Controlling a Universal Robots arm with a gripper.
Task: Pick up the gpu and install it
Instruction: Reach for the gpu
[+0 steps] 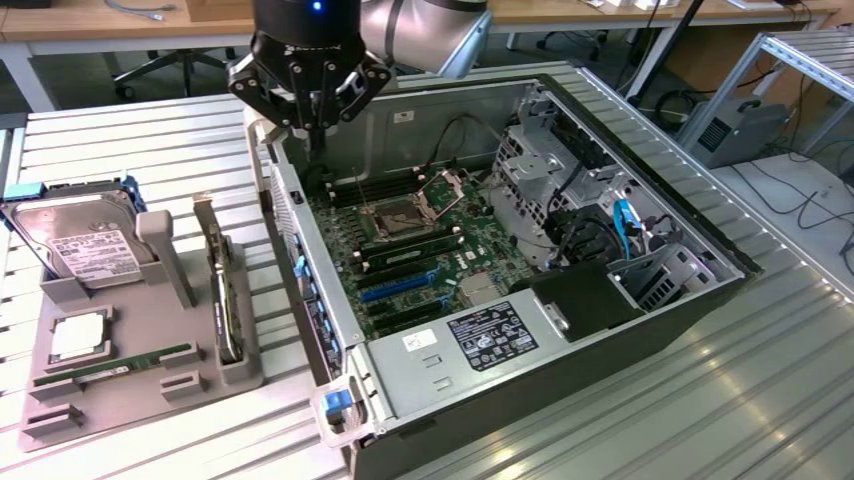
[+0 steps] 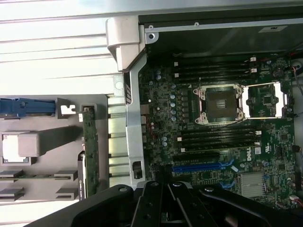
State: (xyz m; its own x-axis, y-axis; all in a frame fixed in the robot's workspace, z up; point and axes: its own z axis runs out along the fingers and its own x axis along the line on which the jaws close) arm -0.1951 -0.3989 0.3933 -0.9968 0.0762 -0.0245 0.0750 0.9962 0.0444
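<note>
One open computer case [image 1: 414, 385] lies on its side, green motherboard [image 1: 414, 250] facing up, we judge for reach from above. Over the case's wall hangs the black gripper [image 1: 316, 130], jaws together, empty. Beside the case, the gpu [image 1: 227, 290] stands on edge in a grey slotted holder [image 1: 147, 300], likely for pinching.

Wrist view: we see the gripper [image 2: 164, 189] near the motherboard's blue slot [image 2: 203, 167]; the thin gpu [image 2: 90, 151] stands just outside the case wall.
</note>
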